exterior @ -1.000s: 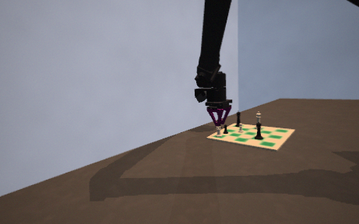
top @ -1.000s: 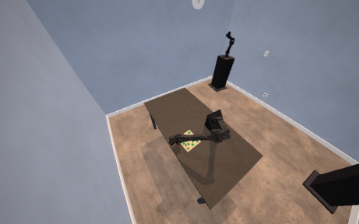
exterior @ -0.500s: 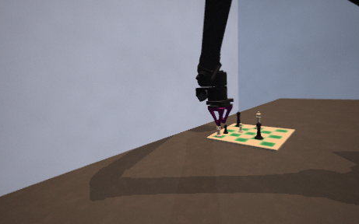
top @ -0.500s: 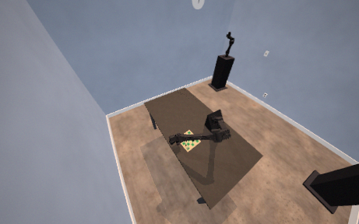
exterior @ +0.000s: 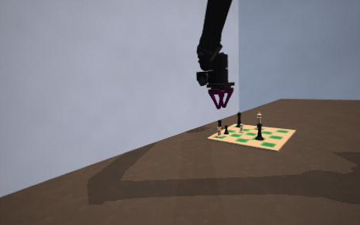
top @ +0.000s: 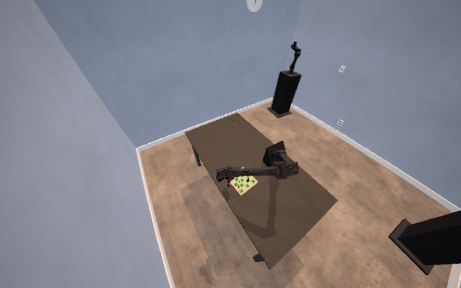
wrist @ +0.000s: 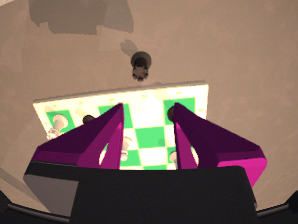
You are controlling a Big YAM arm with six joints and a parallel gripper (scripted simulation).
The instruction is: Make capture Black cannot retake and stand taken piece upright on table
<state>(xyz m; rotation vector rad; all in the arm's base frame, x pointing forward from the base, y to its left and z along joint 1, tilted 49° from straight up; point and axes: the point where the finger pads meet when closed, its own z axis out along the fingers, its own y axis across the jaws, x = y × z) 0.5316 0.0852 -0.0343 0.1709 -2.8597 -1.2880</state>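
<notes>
- Top view: the black arm (top: 254,172) reaches from its base across the brown counter (top: 294,210) to the far edge of the small cream-and-green chessboard (top: 244,185). The pieces are too small to tell apart here.
- Exterior view: the gripper (exterior: 221,102) hangs well above the board's far left corner, its purple fingers (exterior: 215,98) partly spread with nothing between them. A black rook (exterior: 219,123) stands upright on the counter just off the board's edge. On the board stand several black and white pieces, all upright, a tall black piece (exterior: 259,132) nearest the camera.
- Wrist view: the spread fingers frame the green squares; the black rook stands on bare counter beyond the board's edge.
</notes>
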